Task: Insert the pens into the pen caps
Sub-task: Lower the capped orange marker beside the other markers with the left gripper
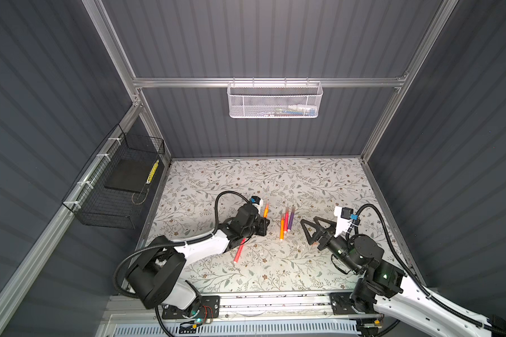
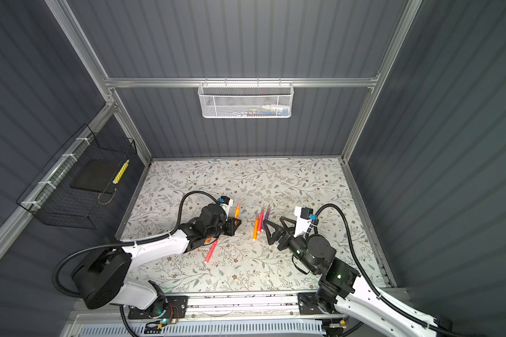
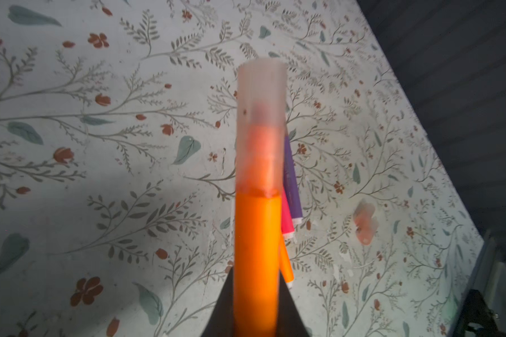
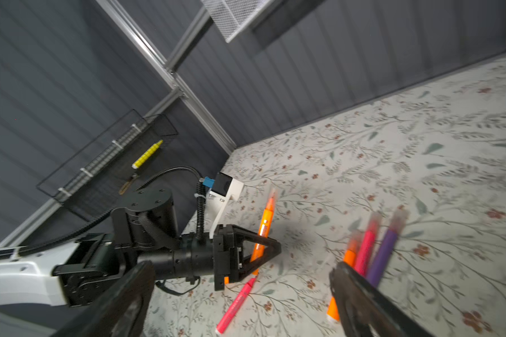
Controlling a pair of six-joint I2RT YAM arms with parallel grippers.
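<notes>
Jaws of my left end effector are clamped tight on an orange pen, which stands tilted over the table with a translucent pen cap seated over its tip. My right end effector is spread wide and holds nothing, just beside a second orange pen, a pink pen and a purple pen lying side by side. A red-pink pen lies partly under my left arm.
</notes>
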